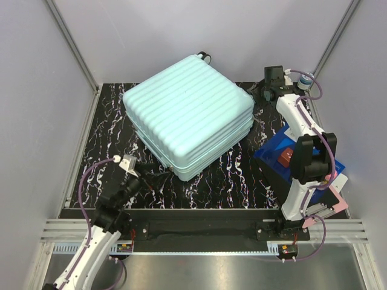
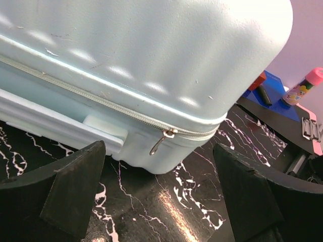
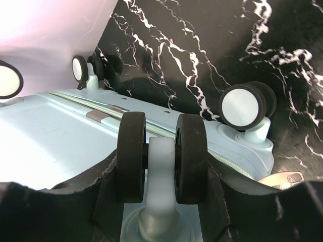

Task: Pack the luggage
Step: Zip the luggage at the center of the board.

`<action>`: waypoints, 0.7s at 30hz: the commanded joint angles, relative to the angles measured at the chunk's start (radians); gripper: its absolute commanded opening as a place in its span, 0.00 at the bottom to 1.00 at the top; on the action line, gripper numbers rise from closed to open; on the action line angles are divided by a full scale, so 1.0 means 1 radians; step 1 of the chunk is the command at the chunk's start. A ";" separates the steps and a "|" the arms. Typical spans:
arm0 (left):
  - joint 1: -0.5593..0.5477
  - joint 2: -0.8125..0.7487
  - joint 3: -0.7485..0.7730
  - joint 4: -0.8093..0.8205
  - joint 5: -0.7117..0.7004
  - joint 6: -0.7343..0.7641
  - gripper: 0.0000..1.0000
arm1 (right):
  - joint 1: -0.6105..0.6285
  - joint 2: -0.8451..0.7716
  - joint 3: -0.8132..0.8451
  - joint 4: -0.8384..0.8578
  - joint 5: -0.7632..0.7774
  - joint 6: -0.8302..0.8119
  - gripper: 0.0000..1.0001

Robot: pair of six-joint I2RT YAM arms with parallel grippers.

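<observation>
The mint-green ribbed hard-shell suitcase (image 1: 187, 115) lies closed, its inside hidden; the left wrist view cuts it off at top and left. The flat blue box (image 1: 269, 152) and a reddish-brown thing (image 1: 285, 157) on it sit partly behind the right arm (image 1: 311, 158). The black fingers (image 3: 60, 212) of the right gripper (image 3: 161, 174) run off the bottom edge of their own view — whether they press the twin black wheel (image 3: 132, 151) between them cannot be told. The label on the pink-capped bottle (image 2: 302, 86) is too small to read.

Black marble-look table (image 1: 242, 181): mint suitcase (image 1: 187, 115) flat, closed, centre-back, wheels twd far R. Blue box (image 1: 272, 158) at R edge, pink board (image 1: 340, 204) at its near corner.
</observation>
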 commanded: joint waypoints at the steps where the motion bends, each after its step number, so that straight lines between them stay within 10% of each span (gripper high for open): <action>1: -0.008 0.093 -0.040 0.146 0.055 0.019 0.91 | -0.029 0.106 0.098 0.055 -0.020 -0.067 0.00; 11: -0.086 0.268 0.009 0.267 -0.017 0.080 0.87 | -0.064 0.191 0.193 0.037 -0.096 -0.106 0.00; 21: -0.410 0.371 0.155 0.175 -0.436 0.218 0.85 | -0.070 0.206 0.202 0.037 -0.148 -0.115 0.00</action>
